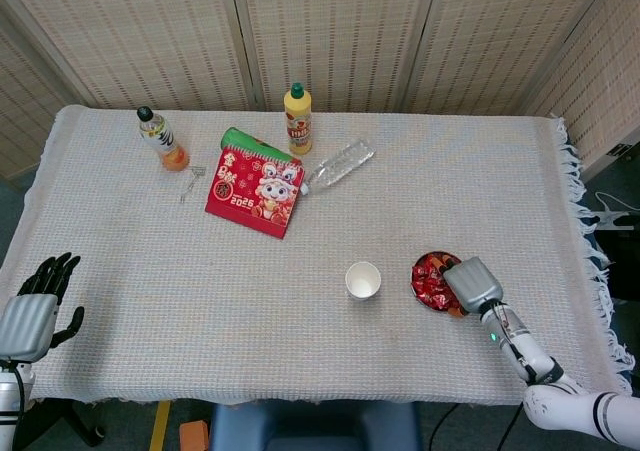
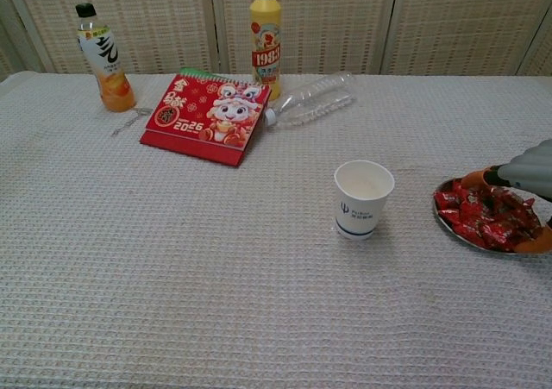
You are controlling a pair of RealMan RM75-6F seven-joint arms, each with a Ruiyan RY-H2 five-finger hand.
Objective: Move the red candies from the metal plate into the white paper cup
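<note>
Over the metal plate (image 2: pixel 448 225): my right hand (image 1: pixel 472 283), orange fingertips (image 2: pixel 476 179) down at the red candies (image 2: pixel 487 216). Can't tell if anything's pinched; view is blocked. White paper cup (image 2: pixel 363 198) upright just left of plate, not touching. Left hand (image 1: pixel 35 306) off the table's near-left corner, fingers spread, holding nothing. Red 2026 calendar (image 2: pixel 208 117) and bottles far side.

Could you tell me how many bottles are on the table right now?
3: an orange drink bottle stands at the far left, a yellow bottle stands at the far edge behind the red calendar, and a clear empty bottle lies on its side right of it.
</note>
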